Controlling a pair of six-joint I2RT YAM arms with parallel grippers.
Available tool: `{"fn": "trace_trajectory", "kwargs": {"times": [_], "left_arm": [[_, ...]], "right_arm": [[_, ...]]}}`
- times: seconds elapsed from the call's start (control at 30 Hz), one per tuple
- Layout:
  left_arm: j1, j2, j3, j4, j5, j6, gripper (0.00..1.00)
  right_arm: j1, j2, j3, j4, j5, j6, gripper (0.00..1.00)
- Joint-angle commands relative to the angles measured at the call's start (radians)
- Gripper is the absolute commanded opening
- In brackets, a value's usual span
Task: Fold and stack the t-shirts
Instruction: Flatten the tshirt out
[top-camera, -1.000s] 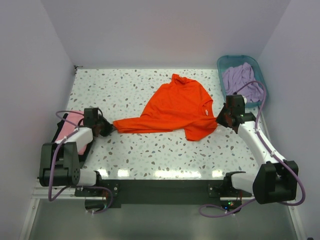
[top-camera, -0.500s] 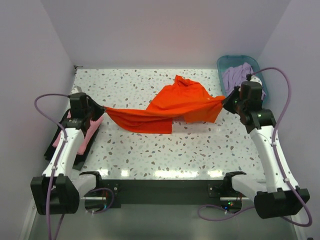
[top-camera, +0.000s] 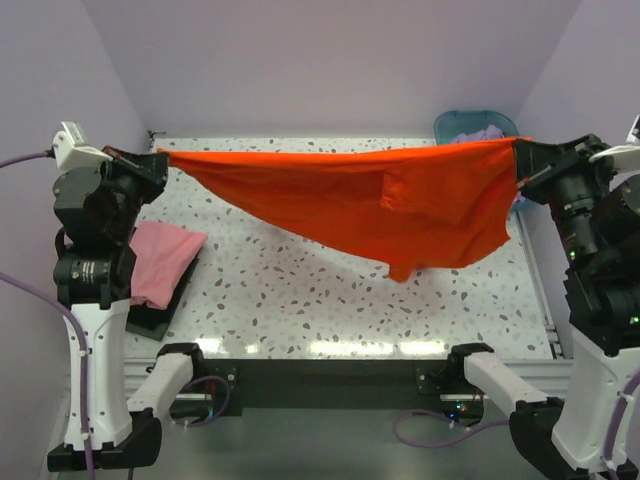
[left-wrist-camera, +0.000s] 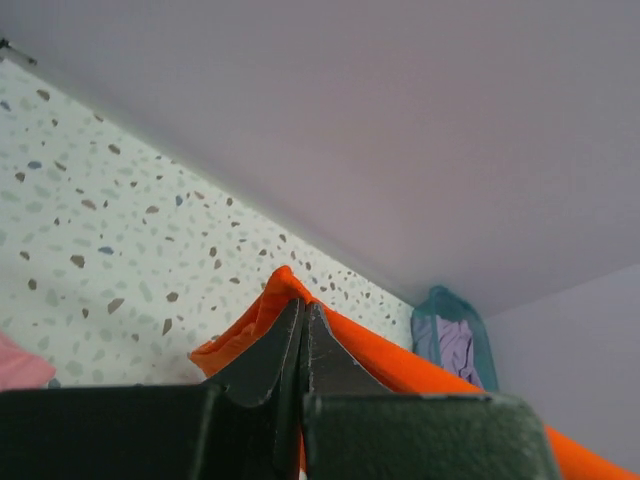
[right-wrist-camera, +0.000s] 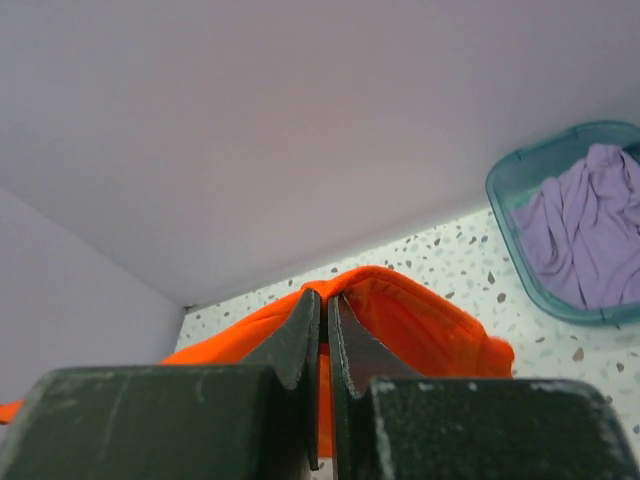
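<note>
1. Hands first: the left hand (top-camera: 157, 160) and the right hand (top-camera: 521, 157) are each pinched tight on an end of the orange t-shirt (top-camera: 400, 195). Both wrist views show the fingers pressed together with orange cloth caught between them.
2. A second ago both hands were low on the counter (top-camera: 300, 290), with the shirt lying crumpled between them. Both arms have since risen and drawn apart, the right hand ending just beside the teal basket (top-camera: 470, 113) and the left hand well apart from it, on the opposite side.
3. Nearest the arm bases, well apart from the basket on the left side, the pink t-shirt (top-camera: 160, 255) lies folded on a dark layer (top-camera: 150, 318), which I take to be the black one. That would make two shirts already stacked.
4. Farther back, the orange shirt hangs stretched in the air from beside the basket across to the left hand. Its top edge is taut, its body sags in the middle, and it appears to clear the counter.
5. Farthest, the lavender t-shirt (right-wrist-camera: 590, 220) lies bunched inside the basket, not yet folded.
6. As I judge it, the lift has shaken the orange shirt open, so the next move is to lower it flat onto the counter for folding. The hanging fold near the middle may crease if it lands first.
</note>
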Motion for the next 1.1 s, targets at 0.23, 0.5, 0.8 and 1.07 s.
{"fn": "trace_trajectory", "kwargs": {"times": [0.23, 0.5, 0.8, 1.07], "left_arm": [[0.007, 0.240, 0.071, 0.201, 0.094, -0.022, 0.00], [0.008, 0.760, 0.478, 0.369, 0.192, -0.045, 0.00], [0.031, 1.047, 1.053, 0.383, 0.275, -0.093, 0.00], [0.033, 0.819, 0.533, 0.453, 0.272, -0.065, 0.00]], "right_arm": [[-0.008, 0.271, -0.070, 0.348, -0.192, -0.064, 0.00], [-0.007, 0.692, 0.250, 0.553, -0.266, -0.034, 0.00], [-0.008, 0.885, 0.649, 0.522, -0.202, -0.045, 0.00], [-0.008, 0.685, 0.185, 0.530, -0.194, -0.027, 0.00]]}}
